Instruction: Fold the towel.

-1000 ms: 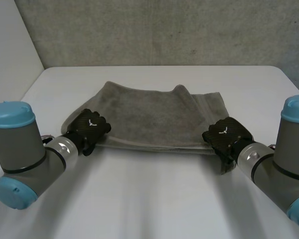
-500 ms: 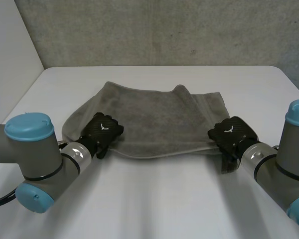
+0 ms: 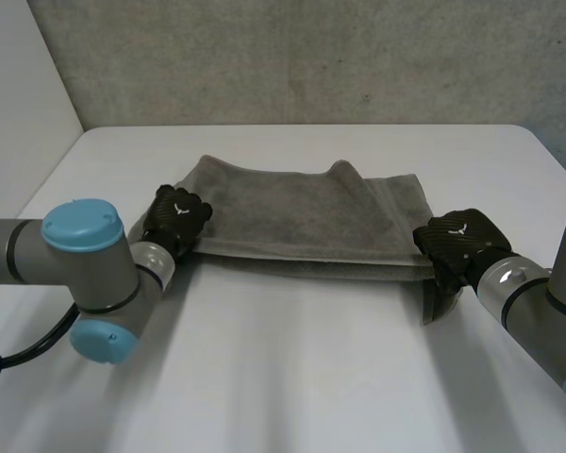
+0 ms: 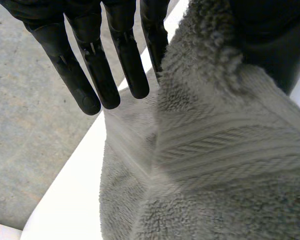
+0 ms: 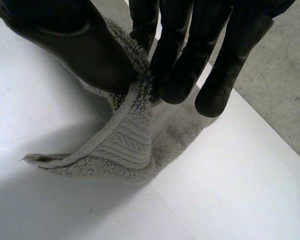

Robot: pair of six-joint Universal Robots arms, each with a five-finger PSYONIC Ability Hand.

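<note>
- Looking down from between the arms, you have a grey towel (image 3: 302, 212) lying across the middle of a white table (image 3: 292, 368). Its long side runs from 9 o'clock to 3 o'clock.
- Along the towel's 6 o'clock edge, a darker band of cloth shows beneath the top layer. A small hump rises on the 12 o'clock edge.
- Your left hand (image 3: 175, 217) sits at the towel's 9 o'clock end, on the near corner, and its arm comes in from 8 o'clock.
- In the left wrist view, that hand's fingers (image 4: 97, 75) are straight. The cloth rises between them and the thumb (image 4: 275, 45), so the hand grasps the towel in a flat pinch. The rest of the towel spreads away under the palm.
- Your right hand (image 3: 460, 238) is at the towel's 4 o'clock corner, and its arm comes in from 4 o'clock.
- In the right wrist view, that hand's thumb (image 5: 75, 45) and fingers (image 5: 180, 70) close on the corner's woven edge and grasp it. From the pinch the cloth drops to the table, where a thin tip of the corner lies flat.
- A rough grey wall (image 3: 311, 57) stands behind the table at 12 o'clock.
</note>
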